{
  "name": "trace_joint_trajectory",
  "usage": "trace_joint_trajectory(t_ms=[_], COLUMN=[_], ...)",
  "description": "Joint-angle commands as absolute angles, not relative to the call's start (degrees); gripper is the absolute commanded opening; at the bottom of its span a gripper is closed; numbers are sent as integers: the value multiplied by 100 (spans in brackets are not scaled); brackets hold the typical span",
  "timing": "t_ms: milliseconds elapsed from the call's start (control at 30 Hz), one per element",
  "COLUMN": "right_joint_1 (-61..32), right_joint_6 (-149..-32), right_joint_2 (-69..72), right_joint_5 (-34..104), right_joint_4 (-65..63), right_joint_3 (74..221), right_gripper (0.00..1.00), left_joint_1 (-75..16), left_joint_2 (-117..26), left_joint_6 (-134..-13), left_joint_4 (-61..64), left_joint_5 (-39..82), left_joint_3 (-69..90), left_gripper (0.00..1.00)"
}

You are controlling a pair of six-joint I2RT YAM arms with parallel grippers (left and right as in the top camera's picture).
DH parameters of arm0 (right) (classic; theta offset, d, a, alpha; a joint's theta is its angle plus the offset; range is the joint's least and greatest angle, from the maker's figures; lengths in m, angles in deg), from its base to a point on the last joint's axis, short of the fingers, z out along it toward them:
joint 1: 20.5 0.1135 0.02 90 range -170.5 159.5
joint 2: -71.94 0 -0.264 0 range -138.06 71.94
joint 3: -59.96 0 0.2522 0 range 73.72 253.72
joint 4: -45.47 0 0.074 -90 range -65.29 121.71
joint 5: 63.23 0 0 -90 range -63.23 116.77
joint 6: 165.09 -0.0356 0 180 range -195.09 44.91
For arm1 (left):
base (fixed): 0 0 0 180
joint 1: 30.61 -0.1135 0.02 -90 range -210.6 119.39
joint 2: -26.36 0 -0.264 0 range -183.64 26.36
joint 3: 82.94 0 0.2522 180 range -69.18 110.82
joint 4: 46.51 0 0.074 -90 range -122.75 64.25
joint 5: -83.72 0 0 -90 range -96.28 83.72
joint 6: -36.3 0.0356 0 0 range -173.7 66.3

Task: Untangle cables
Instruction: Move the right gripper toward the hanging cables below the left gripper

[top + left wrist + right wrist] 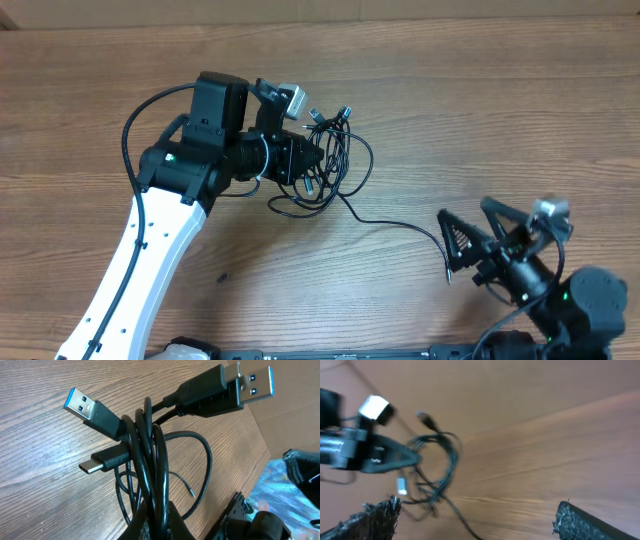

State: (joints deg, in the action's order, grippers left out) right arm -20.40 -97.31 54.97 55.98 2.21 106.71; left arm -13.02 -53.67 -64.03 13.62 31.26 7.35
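A knot of thin black cables (335, 160) with USB plugs hangs above the wooden table at centre. My left gripper (312, 163) is shut on the bundle of strands (150, 460); in the left wrist view several plugs fan out above the fingers (157, 522). One loose strand (395, 223) trails right toward my right gripper (470, 240), which is open and empty near the strand's end. In the blurred right wrist view the tangle (437, 467) lies ahead at left, between and beyond the open fingers (477, 517).
The wooden table (480, 110) stretches all round. A strip of cardboard (320, 8) runs along the back edge. The left arm's white link (140, 270) crosses the front left. The right arm's base (590, 300) sits at the front right corner.
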Motion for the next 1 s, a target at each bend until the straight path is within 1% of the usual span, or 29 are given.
trace_joint_trajectory(t_ms=[0,100,200,400,500,700,833,967], right_joint_1=[-2023,-2023,-2023,-2023,-2016,-1957,-1610,-1345], right_joint_6=[-9983,-10334,-10689,-12612,-13329,-13403,-13403,-13405], right_joint_2=[5152,5010,4944,4638,4435,4094,4041,4041], right_joint_5=[7038,7701,7712,7594,7677,8107,7948,7515], right_joint_4=[665,844,1050,1522,1524,1581,1765,1784], right_joint_3=[10894,10894,10894,10894,10894,10894,10894,10894], right_gripper=[100,100,100,100,99,96,95,90], left_joint_1=[-1335,-1335,-1335,-1335,-1335,-1333,-1285,-1088], left_joint_2=[-5187,-5187,-5187,-5187,-5187,-5190,-5190,-5190], left_joint_6=[-6215,-5797,-5397,-5247,-5496,-6189,-6844,-7301], left_joint_4=[1303,1284,1211,746,462,-251,-391,-474], left_joint_5=[3332,3592,3961,4514,4584,4510,3544,3194], left_joint_3=[860,860,860,860,860,860,860,860], left_gripper=[4,4,4,4,4,4,4,4])
